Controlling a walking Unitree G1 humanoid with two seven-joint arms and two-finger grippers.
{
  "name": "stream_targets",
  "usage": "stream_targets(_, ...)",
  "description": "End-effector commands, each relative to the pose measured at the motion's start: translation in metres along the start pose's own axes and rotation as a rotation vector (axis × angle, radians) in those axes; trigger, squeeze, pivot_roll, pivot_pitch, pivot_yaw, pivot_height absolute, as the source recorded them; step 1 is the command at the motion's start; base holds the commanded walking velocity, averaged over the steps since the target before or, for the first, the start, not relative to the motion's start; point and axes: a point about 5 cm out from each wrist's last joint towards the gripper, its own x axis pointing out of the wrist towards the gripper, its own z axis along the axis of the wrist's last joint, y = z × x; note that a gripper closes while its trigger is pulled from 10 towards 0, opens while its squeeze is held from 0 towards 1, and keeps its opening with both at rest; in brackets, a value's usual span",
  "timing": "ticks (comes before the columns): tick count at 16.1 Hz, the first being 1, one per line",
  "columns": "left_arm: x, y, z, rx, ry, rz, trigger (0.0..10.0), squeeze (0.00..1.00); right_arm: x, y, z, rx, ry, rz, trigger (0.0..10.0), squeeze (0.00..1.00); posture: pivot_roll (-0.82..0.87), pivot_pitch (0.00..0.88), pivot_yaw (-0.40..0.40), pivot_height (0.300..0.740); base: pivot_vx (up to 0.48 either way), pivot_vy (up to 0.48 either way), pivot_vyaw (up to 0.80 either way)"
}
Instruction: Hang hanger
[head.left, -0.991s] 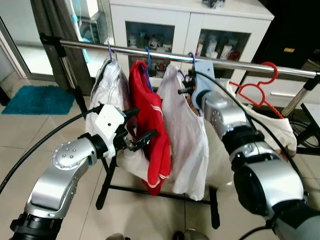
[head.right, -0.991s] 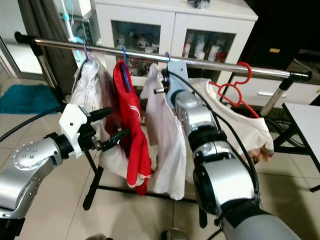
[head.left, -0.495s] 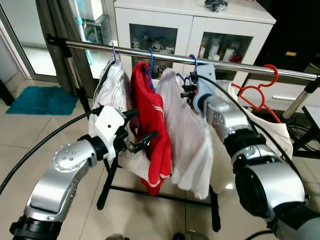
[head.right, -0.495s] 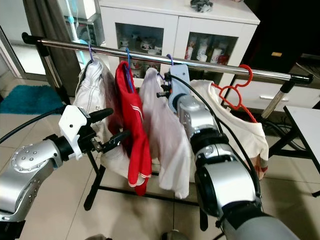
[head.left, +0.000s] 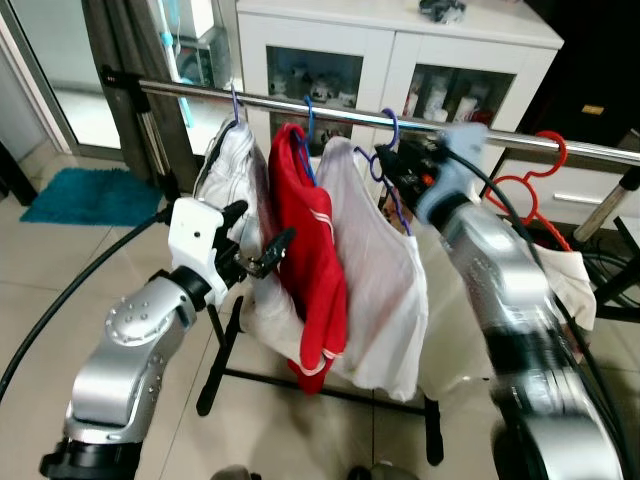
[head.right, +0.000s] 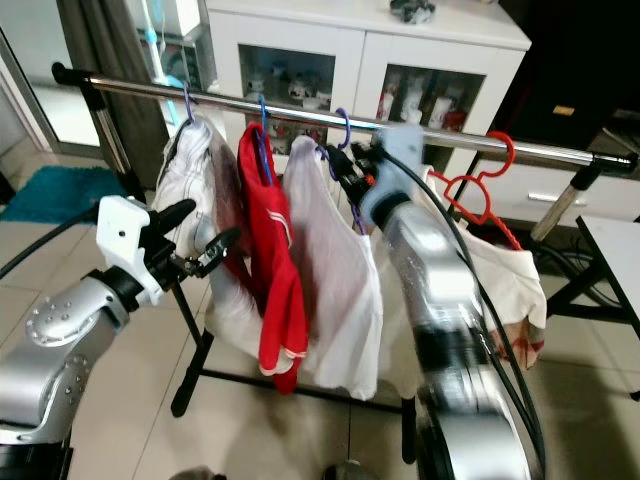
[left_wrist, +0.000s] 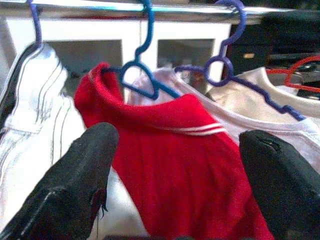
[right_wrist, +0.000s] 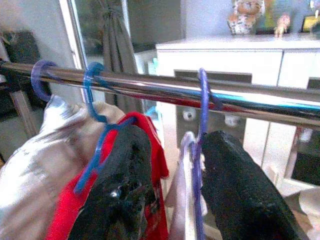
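Your right gripper has its jaws open around the purple hanger, whose hook already sits over the steel rail, so pull away carelessly and you may drag it off, while your left gripper waits open by the red shirt.

Red shirt, purple hanger

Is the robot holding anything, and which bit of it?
The right tool holds nothing, its jaws open around the purple hanger's neck, just under the hook on the rail. The left tool is open, holding nothing.
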Motion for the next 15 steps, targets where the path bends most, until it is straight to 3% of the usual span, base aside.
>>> stream_targets(1,0.0,0.001,0.0,0.003,0.01,0.023,10.0,0.0,-0.002,0.003,0.01,-0.003,-0.024,0.018,10.0,0.0,-0.03,0.024,-0.027,0.74,0.0,0.0,0.0)
stream_targets(3,-0.001,0.0,-0.003,-0.002,0.011,0.066,10.0,0.0,-0.026,0.012,0.007,0.057,-0.061,-0.028,10.0,0.0,-0.04,0.029,-0.03,0.74,0.0,-0.309,0.0)
stream_targets(6,0.004,0.0,-0.001,0.013,0.006,0.08,10.0,0.0,-0.042,0.02,-0.009,0.094,-0.037,-0.097,10.0,0.0,-0.05,0.031,-0.013,0.74,0.0,-0.342,0.0)
stream_targets(10,0.013,-0.004,0.003,0.025,-0.007,0.057,10.0,0.0,-0.044,0.016,-0.005,0.057,-0.045,-0.159,10.0,0.0,-0.05,0.035,0.008,0.74,0.0,-0.344,0.0)
stream_targets(15,0.014,-0.004,0.002,0.026,-0.006,0.054,10.0,0.0,-0.045,0.016,-0.006,0.051,-0.043,-0.165,10.0,0.0,-0.05,0.034,0.007,0.74,0.0,-0.337,0.0)
